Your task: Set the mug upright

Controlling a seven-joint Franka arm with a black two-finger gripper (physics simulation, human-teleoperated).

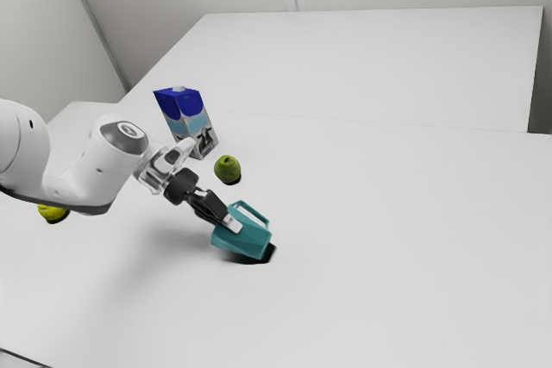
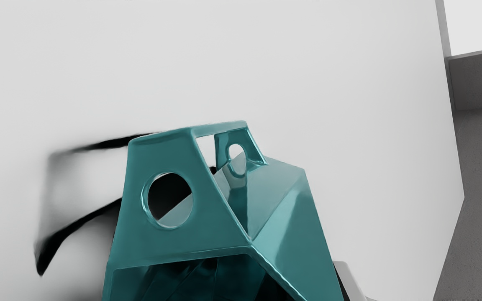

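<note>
The teal faceted mug (image 1: 247, 240) leans at a tilt over its dark shadow, with its handle turned up and away from the arm. My gripper (image 1: 228, 223) reaches down to it from the exterior view's left and is shut on its body, a light fingertip against the near side. In the wrist view the mug (image 2: 182, 238) shows its angular handle with round holes and part of its dark opening. One finger (image 2: 347, 278) lies along its outer wall; the opposite one is hidden by the mug.
A green fruit (image 1: 228, 169) and a blue-and-white carton (image 1: 187, 121) stand behind the gripper. A yellow fruit (image 1: 53, 212) lies by the arm at the exterior view's left. The white table (image 1: 388, 256) stretches toward the exterior view's right.
</note>
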